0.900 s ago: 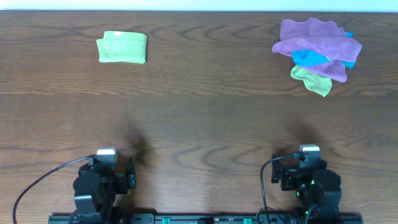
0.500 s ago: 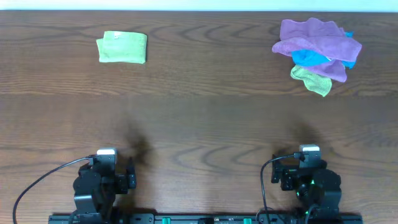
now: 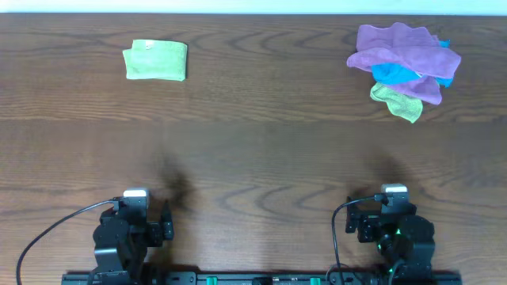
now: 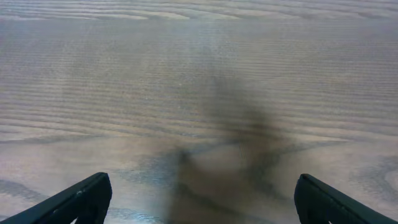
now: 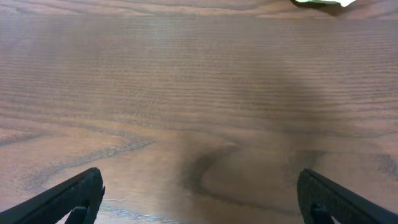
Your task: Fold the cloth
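Two tools stand spread and empty: left gripper (image 4: 202, 200), right gripper (image 5: 200, 200). Folded green cloth (image 3: 155, 61) lies long side left-to-right; purple cloth (image 3: 404, 46) sprawls likewise atop a crumpled pile (image 3: 398, 100).

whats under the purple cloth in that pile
A blue cloth shows beneath the purple cloth, with a light green cloth sticking out at the pile's near edge. How far they run underneath, and whether more is buried there, is covered.

Light-green cloth (image 3: 155, 61); purple, blue, green pile (image 3: 404, 67) (dark brown woodgrain table (image 3: 253, 142)).
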Robot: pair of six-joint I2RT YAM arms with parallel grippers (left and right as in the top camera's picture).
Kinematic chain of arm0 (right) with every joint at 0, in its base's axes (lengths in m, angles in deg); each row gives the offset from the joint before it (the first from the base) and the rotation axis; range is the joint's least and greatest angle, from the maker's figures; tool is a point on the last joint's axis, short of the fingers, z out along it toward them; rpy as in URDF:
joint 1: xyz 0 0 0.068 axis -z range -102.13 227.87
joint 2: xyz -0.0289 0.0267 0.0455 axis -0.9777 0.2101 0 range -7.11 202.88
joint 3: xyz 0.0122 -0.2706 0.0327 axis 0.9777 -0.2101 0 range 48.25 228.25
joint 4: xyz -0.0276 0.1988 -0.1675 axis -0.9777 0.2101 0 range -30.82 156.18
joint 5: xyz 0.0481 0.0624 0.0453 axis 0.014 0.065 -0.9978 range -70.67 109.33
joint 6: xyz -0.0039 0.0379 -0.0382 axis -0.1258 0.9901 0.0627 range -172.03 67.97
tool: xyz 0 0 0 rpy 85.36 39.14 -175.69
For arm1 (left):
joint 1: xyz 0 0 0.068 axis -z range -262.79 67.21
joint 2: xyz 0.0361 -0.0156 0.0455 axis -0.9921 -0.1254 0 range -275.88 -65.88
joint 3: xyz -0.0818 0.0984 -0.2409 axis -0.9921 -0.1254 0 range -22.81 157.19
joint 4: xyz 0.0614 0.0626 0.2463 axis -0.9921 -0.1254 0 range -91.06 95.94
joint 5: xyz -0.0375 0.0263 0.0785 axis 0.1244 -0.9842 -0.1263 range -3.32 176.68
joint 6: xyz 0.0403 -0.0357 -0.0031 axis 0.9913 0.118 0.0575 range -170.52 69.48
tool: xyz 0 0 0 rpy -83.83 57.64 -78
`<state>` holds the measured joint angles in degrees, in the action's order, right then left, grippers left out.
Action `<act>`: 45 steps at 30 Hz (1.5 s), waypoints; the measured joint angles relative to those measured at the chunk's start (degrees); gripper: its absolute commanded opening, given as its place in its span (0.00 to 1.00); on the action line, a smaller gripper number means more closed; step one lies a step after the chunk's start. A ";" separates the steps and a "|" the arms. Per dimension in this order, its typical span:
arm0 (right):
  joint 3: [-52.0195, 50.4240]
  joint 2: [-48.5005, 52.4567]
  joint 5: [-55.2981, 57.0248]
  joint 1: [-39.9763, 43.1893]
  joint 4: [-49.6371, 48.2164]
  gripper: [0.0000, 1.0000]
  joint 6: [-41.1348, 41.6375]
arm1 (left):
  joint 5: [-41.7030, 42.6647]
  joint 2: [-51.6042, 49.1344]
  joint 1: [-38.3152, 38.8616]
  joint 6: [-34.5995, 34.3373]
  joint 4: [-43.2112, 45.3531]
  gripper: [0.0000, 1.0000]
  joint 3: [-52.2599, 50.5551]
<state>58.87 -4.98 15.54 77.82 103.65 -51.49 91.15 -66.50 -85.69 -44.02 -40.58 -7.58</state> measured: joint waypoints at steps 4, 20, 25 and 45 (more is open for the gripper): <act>0.00 0.00 0.00 0.00 -0.02 0.99 0.00 | 0.02 0.00 0.00 0.02 0.00 0.95 0.00; 3.69 5.40 0.02 2.12 -0.02 0.99 3.32 | 0.00 0.00 0.00 0.02 -0.02 0.95 0.00; 15.28 18.34 0.02 5.60 0.39 0.99 5.42 | 0.00 0.02 0.00 0.02 -0.02 0.95 -0.02; 69.48 78.99 -2.60 13.60 8.90 0.99 8.48 | 0.00 0.04 0.00 0.02 0.00 0.95 -0.28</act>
<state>128.35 74.01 12.94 91.41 112.54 -43.01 91.15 -66.46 -85.69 -44.00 -40.58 -7.87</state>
